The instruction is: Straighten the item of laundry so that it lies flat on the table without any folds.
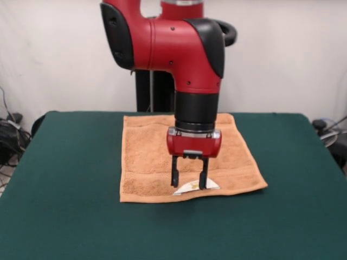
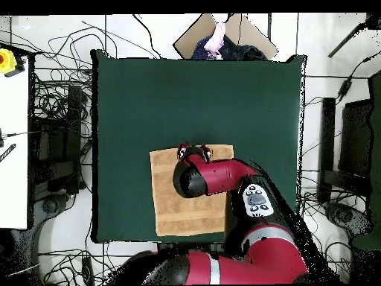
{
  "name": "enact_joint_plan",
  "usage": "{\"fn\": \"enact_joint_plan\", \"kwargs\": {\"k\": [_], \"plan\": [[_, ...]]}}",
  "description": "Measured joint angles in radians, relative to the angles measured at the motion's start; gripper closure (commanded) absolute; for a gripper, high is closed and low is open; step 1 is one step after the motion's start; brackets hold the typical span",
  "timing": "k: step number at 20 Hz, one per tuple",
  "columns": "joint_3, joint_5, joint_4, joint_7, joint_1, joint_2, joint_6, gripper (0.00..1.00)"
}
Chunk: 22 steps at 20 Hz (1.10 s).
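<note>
The orange-tan terry towel (image 1: 149,157) lies spread flat and roughly square on the dark green table (image 1: 65,206), toward the robot's side. Its woven band runs along the edge nearest the front camera, and its small white label (image 1: 190,187) lies on that band. My gripper (image 1: 188,183) points down at a slight tilt over the band with its two black fingers apart, open, their tips at the label, holding nothing. In the overhead view the towel (image 2: 170,195) shows left of the arm, and the gripper (image 2: 195,153) sits at its far edge, mostly hidden by the arm.
The red arm (image 2: 223,176) covers the towel's right part in the overhead view. Cables and equipment (image 2: 52,119) lie on the floor around the table. A cardboard box with clothes (image 2: 223,37) sits beyond the table's far edge.
</note>
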<state>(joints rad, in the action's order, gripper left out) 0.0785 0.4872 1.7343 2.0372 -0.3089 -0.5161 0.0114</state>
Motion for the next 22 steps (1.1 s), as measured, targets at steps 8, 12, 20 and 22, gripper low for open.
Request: {"fn": "enact_joint_plan", "kwargs": {"k": [8,12,20,22], "plan": [[0.000,0.000,-0.053,0.000,0.000,0.000,0.000,0.00],[0.000,0.000,-0.062,0.000,0.000,0.001,0.004,0.00],[-0.002,-0.005,-0.061,0.000,-0.001,0.012,-0.089,0.00],[-0.002,-0.005,-0.053,0.000,-0.002,0.012,-0.128,0.00]]}}
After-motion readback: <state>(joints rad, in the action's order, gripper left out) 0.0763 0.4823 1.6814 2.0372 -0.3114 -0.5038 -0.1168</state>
